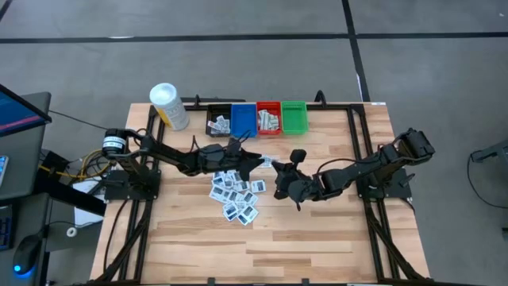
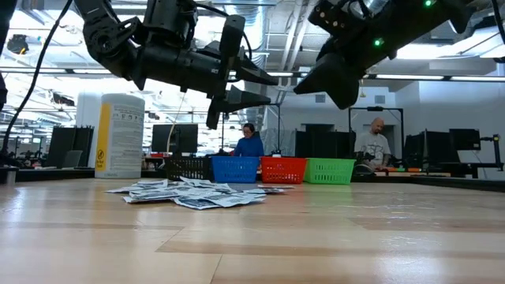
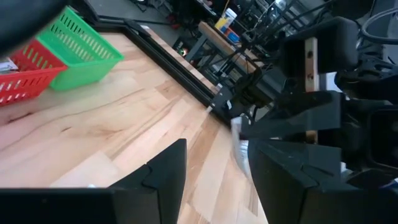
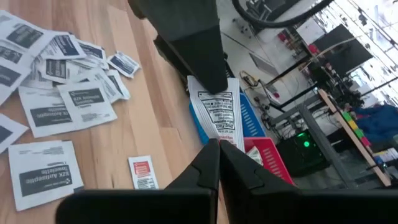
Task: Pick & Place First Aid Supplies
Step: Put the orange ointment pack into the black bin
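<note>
Packets [image 1: 235,193], small flat white paper rectangles with dark print, lie heaped on the pale wooden desk [image 1: 317,230], nearer than the row of four plastic bins; above that heap's far edge both claws meet in the air; the right claw [image 4: 219,144] is clenched on one long white printed packet [image 4: 217,112], held short of the blue bin [image 1: 243,118]; the left claw [image 3: 214,168] faces it with fingers spread, released, just beside that packet; farther off stand the black bin [image 1: 218,121], blue bin, red bin [image 1: 268,117] and green bin [image 1: 294,116] side by side; left of the black bin stands a white-capped white cylindrical container [image 1: 169,106] with a yellow strip.
</note>
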Tool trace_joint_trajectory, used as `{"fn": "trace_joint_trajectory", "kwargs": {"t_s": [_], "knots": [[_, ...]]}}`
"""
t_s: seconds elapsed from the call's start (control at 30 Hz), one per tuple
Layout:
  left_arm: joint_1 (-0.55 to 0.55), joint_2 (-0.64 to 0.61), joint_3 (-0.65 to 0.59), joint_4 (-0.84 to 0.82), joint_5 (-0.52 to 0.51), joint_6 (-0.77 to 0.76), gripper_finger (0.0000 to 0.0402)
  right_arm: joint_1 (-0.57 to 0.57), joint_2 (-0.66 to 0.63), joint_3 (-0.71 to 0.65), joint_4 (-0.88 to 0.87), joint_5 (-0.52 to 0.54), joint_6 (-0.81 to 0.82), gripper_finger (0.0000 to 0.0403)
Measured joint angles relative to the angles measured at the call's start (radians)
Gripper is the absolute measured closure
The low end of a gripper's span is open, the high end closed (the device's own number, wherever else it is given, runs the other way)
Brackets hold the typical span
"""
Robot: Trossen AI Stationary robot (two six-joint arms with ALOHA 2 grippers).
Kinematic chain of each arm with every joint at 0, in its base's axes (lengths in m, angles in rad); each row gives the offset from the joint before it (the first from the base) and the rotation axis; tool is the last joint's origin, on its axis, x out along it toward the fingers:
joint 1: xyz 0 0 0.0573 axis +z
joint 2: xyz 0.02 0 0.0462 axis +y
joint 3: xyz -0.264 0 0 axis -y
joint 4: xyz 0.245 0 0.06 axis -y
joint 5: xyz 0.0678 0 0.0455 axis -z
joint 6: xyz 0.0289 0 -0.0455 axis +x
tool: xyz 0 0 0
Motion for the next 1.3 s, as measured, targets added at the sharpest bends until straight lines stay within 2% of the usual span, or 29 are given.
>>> {"fn": "trace_joint_trajectory", "kwargs": {"t_s": [0.43, 0.57, 0.83, 0.9, 1.03, 1.3], "knots": [[0.0, 0.0, 0.001, 0.015, 0.004, 0.002, 0.0238, 0.0, 0.0, 0.002, 0.054, -0.009, -0.029, 0.0403], [0.0, 0.0, 0.001, 0.022, 0.021, 0.011, 0.0274, 0.0, 0.0, 0.002, 0.058, -0.022, -0.037, 0.0403], [0.0, 0.0, 0.001, 0.044, 0.032, 0.083, 0.0384, -0.001, 0.008, 0.002, 0.055, -0.043, -0.04, 0.0402], [-0.001, 0.0, 0.001, 0.045, 0.032, 0.103, 0.0394, -0.002, 0.008, 0.003, 0.054, -0.046, -0.04, 0.0399], [0.0, 0.0, 0.001, 0.045, 0.029, 0.132, 0.0395, -0.004, 0.008, 0.004, 0.016, -0.068, -0.04, 0.0379], [0.008, -0.05, 0.001, 0.054, 0.022, 0.202, 0.0398, -0.014, 0.008, 0.004, -0.107, -0.155, 0.006, 0.0313]]}}
